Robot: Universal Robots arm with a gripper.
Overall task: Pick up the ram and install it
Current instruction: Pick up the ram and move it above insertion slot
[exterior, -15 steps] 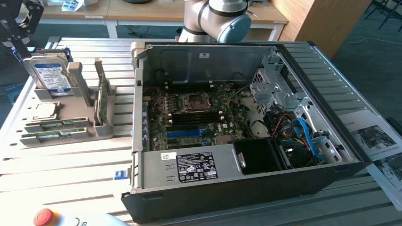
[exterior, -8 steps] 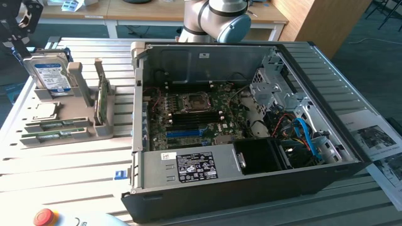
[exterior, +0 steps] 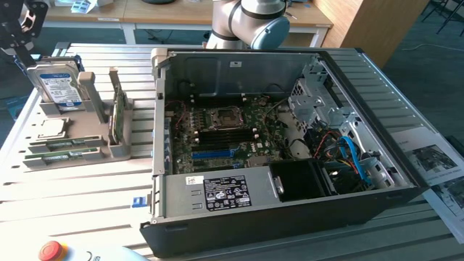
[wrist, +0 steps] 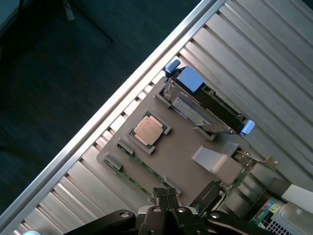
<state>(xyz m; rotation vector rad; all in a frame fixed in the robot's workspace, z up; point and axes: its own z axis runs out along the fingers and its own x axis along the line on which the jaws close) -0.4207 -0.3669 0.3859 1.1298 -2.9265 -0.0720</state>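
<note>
On slatted metal table (exterior: 73,187), grey parts tray (wrist: 181,156), gripper (wrist: 166,192) closed, seemingly empty, above it, dark floor (wrist: 58,73) beyond.

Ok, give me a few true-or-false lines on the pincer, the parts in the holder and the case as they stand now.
1. The pincer is shut with nothing in it. True.
2. The hard drive lies flat inside the computer case. False: it stands upright in the gray holder, outside the case.
3. The processor chip lies flat on the holder. True.
4. The case's side is closed. False: it is open, with the motherboard showing.
5. A ram stick stands on edge in the holder. True.
</note>
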